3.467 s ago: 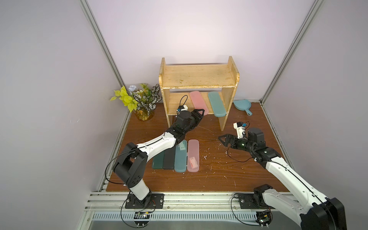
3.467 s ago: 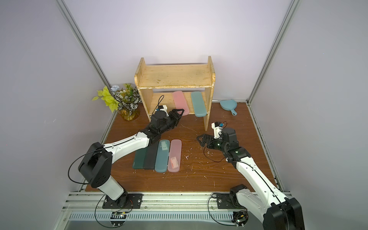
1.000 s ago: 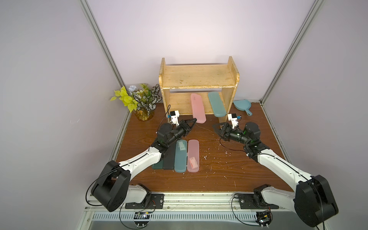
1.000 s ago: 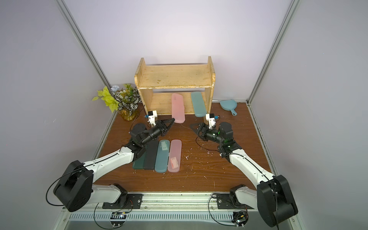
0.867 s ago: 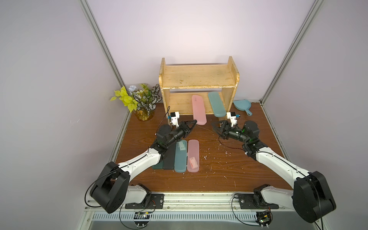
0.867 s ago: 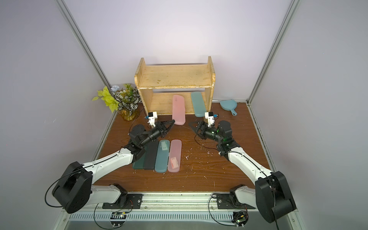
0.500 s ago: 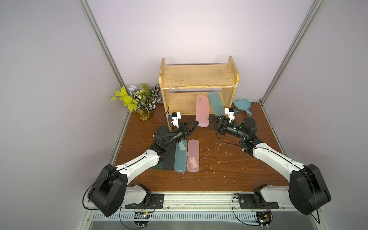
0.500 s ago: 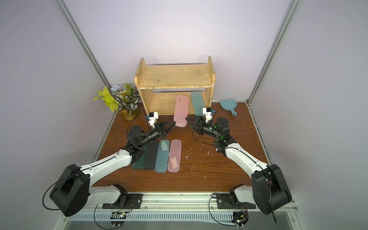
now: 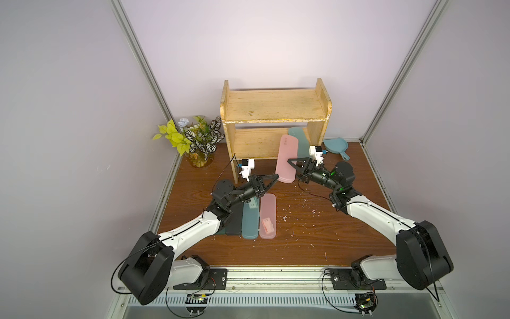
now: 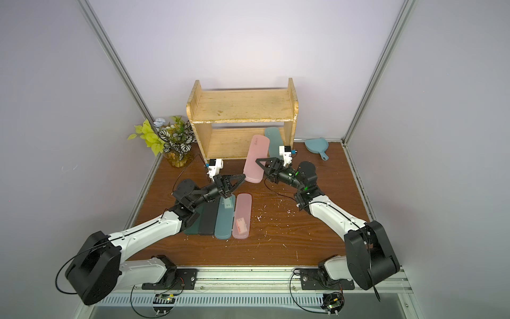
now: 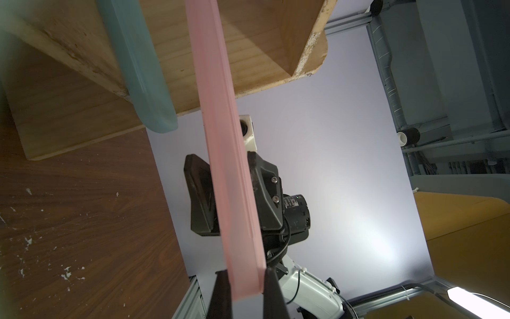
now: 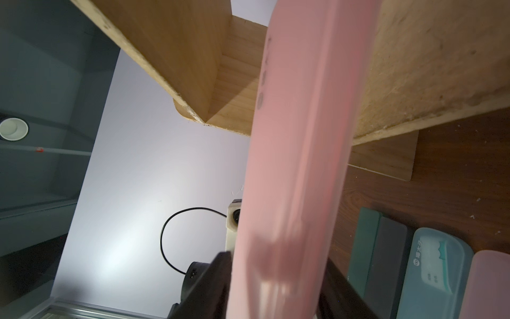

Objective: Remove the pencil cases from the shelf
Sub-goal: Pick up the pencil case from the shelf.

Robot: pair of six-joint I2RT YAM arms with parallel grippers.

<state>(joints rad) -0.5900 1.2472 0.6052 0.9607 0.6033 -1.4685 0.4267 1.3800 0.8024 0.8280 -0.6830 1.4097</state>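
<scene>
Tabletop (image 9: 303,234): pink case (image 9: 287,158) (tilted) in left gripper (image 9: 274,179)

Legible print is limited. The light teal case (image 12: 430,273), lying on the worktop (image 9: 303,234), carries a white printed label at its 12 o'clock end: a round logo, a vertical line of Chinese characters too small to read with certainty, and a teal graphic. The pink case (image 9: 267,218) at its 3 o'clock side carries a white tag with red markings toward its 6 o'clock end, unreadable. The tilted pink case (image 12: 298,165) shows grey marks near its 12 o'clock end, blurred, unreadable.
</scene>
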